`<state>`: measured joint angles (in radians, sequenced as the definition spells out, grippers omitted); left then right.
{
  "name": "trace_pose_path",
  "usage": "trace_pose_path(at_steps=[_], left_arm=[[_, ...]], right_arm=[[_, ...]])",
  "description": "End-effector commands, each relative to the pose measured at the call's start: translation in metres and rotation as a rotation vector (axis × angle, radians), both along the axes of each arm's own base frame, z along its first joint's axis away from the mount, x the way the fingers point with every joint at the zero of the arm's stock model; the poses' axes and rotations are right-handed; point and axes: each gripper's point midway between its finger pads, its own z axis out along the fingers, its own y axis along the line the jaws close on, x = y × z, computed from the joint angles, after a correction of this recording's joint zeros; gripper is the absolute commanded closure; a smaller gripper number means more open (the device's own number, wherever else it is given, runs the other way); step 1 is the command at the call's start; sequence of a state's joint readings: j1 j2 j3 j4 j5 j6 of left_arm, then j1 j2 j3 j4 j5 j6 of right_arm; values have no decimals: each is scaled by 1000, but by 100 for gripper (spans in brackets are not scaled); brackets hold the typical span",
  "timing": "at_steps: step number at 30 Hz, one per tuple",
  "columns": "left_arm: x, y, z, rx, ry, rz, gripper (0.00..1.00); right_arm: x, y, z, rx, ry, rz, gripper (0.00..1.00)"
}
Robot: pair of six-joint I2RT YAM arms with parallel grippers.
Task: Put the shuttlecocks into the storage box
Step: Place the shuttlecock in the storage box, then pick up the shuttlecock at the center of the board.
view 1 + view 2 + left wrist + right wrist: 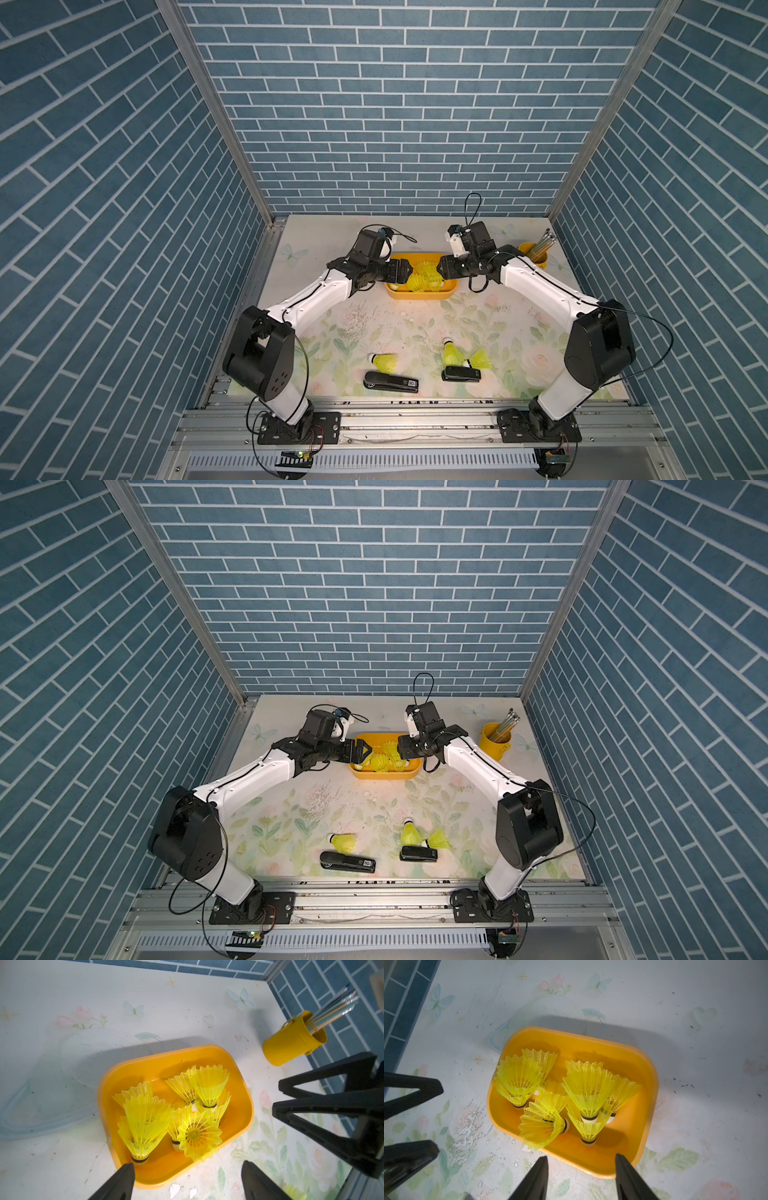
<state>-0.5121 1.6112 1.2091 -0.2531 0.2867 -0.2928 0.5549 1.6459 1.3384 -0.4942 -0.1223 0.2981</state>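
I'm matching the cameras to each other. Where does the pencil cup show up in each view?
In a top view: cup right of the box, at the far side.
In a top view: cup likewise right of the box.
Left wrist: cup past the box's far end.
Right wrist: not in it.
Shared landmark: the box, in all four.

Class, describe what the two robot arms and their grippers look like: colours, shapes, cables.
The left arm and right arm have glossy white links joined by bulky black joint housings, on black base plates. Thin black cables loop along them. The left gripper and right gripper carry black, tapering, triangular fingers with open cut-outs.
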Motion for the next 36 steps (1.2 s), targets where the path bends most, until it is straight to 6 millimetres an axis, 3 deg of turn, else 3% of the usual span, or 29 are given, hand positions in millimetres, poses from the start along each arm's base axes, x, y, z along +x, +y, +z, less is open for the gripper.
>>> trace_pose_path(at_steps=[1, 6, 12, 16, 20, 26, 33, 36], left_arm=[[-27, 8, -12, 148, -16, -152, 15], [-62, 24, -38, 408, 6, -331, 20], [-84, 33, -49, 588, -64, -477, 20], [-97, 43, -57, 637, -92, -563, 20], [-107, 56, -63, 688, -93, -599, 19], [-122, 70, -75, 754, -45, -639, 19], [-158, 72, -89, 782, 58, -767, 16], [-166, 76, -94, 795, 66, -785, 15]], right_arm=[[-27, 3, 8, 8, 0, 27, 37], [-72, 11, 0, 48, 19, 83, 17], [-110, 18, -4, 150, 56, 159, 2], [-136, 25, 0, 249, 100, 241, 0], [-159, 19, -3, 319, 146, 244, 0], [-172, 7, -19, 330, 175, 208, 0], [-167, 14, -22, 342, 177, 215, 0], [-168, 22, -19, 376, 186, 245, 0]])
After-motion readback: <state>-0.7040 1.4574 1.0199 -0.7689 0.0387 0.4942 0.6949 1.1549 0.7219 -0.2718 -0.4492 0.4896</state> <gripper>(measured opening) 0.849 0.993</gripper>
